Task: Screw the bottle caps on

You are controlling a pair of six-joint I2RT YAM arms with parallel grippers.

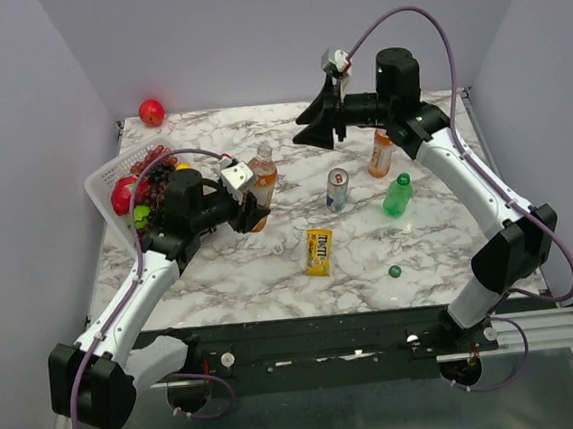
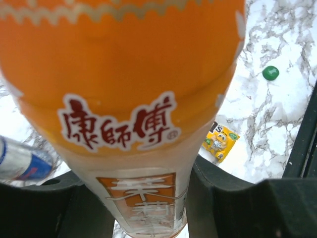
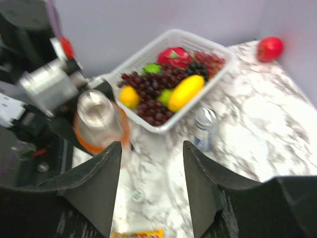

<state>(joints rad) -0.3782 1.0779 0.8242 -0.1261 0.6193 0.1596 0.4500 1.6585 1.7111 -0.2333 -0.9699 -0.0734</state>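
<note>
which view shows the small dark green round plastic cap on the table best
Left wrist: the small dark green round plastic cap lies clear and largest there. Top external shows it only as a tiny dot, right of the yellow candy packet. Right wrist does not show it.

This looks like a robot lab, a small test booth, not a home. Plain grey walls close in three sides of a marble-look desk. Two robot arms, the left arm and the right arm, are bolted to a black rail at the near edge of the desk. Purple cables loop from them. Small things are set out like props: an orange bottle, a drink can, a candy pack and a white basket of fruit. The fruit may be plastic, but the right wrist view is too blurry to tell.
</note>
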